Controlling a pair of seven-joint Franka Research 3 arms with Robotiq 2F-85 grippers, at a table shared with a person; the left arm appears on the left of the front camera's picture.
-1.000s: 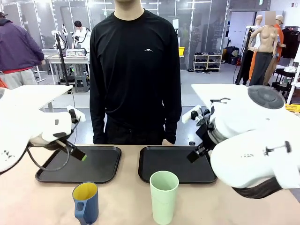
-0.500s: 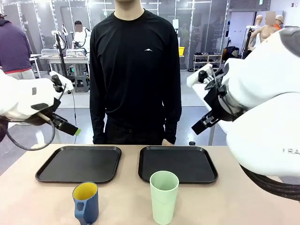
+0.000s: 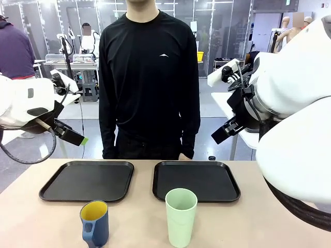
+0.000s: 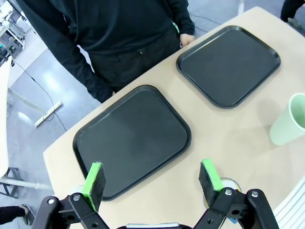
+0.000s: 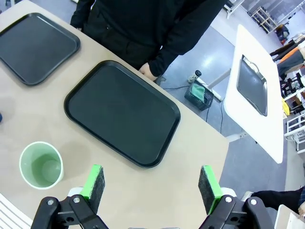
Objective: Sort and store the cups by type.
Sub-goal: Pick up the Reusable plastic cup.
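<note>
Overhead at the left, the left gripper [image 3: 74, 136] hangs high above the table [image 3: 41, 222], its green-padded fingers [image 4: 94, 182] spread wide with nothing between them. Below it lies the left tray [image 3: 87, 181], flat, black and round-cornered. The mug [image 3: 94, 223], glossy dark blue with a yellow inside, stands on the tan tabletop just in front of that tray, well below the gripper. The tumbler [image 3: 181, 217], smooth, pale mint and tapered, stands in front of the right tray [image 3: 196, 181]. A person [image 3: 149, 77] in black stands behind the 2 trays. The right gripper [image 3: 222, 133] hangs high over the right tray, fingers spread and empty, the tumbler well below it.
</note>
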